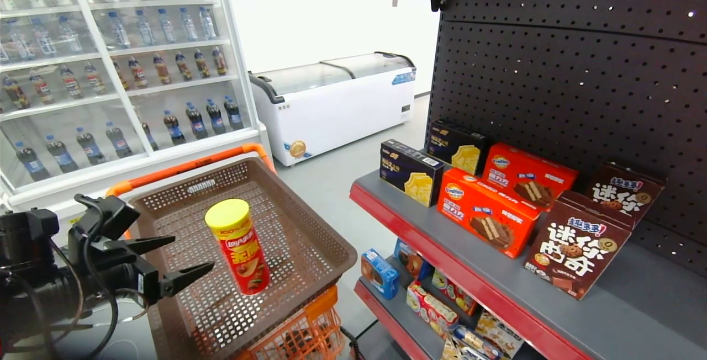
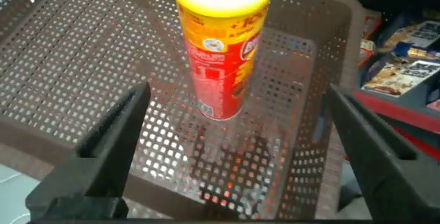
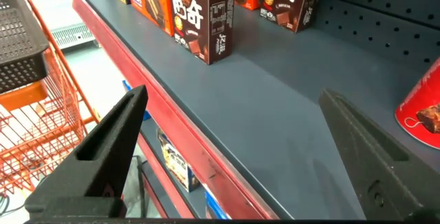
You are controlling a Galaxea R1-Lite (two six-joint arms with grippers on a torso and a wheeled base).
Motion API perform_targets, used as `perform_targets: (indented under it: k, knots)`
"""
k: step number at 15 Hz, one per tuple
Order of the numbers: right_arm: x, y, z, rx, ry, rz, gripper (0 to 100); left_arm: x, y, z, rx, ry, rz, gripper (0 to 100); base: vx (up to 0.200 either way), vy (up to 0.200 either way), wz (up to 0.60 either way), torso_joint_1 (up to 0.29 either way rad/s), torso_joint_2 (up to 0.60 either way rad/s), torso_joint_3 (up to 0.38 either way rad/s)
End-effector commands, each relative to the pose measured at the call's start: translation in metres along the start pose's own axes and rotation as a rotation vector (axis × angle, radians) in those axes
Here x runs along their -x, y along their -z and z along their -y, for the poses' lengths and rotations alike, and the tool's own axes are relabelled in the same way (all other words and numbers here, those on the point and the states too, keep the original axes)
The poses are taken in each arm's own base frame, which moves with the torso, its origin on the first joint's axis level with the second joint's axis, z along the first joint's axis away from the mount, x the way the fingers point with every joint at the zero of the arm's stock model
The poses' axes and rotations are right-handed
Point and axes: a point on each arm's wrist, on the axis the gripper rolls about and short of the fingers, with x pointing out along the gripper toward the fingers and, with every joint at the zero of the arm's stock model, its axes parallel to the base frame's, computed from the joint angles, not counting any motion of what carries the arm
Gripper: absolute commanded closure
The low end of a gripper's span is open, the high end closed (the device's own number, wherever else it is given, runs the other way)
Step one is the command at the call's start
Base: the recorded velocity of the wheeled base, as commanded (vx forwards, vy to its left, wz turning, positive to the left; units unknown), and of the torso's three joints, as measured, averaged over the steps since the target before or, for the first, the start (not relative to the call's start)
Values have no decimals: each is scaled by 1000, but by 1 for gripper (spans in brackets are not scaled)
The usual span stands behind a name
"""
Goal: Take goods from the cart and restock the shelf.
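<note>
A red chips can (image 1: 238, 247) with a yellow lid stands upright in the brown mesh basket (image 1: 301, 238) on top of the orange cart (image 1: 188, 166). My left gripper (image 1: 190, 252) hovers open at the basket's near left side, a short way from the can. In the left wrist view the can (image 2: 220, 52) stands just beyond the open left gripper (image 2: 235, 92), with no contact. My right gripper (image 3: 232, 95) hangs open and empty over a bare stretch of the grey shelf board (image 3: 275, 114).
On the shelf (image 1: 635, 305) stand dark blue boxes (image 1: 411, 171), orange boxes (image 1: 489, 211) and brown cookie boxes (image 1: 577, 244), with a black pegboard behind. A red tub (image 3: 421, 110) sits farther along the board. A lower shelf (image 1: 386, 299) holds snacks. A drinks cooler (image 1: 110, 73) and a chest freezer (image 1: 337, 100) stand behind.
</note>
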Motion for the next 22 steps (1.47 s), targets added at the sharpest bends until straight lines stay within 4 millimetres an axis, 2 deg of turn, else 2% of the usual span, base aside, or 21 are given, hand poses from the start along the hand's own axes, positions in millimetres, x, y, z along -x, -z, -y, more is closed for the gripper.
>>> perform_targets:
  k: [1,5,12,17,22]
  knots:
    - [0,0,0,1,0,0,0,-22,16,-12,16,6,-21,0,0,0,0,0,0,0]
    - [0,0,0,1,0,0,0,-41,28,-19,12,22,-31,0,0,0,0,0,0,0]
    - [0,0,0,1,0,0,0,-83,30,-38,-9,51,-21,0,0,0,0,0,0,0]
    - [0,0,0,1,0,0,0,-122,16,-31,-73,118,21,0,0,0,0,0,0,0]
    - [0,0,0,1,0,0,0,-150,15,-17,-103,182,20,0,0,0,0,0,0,0]
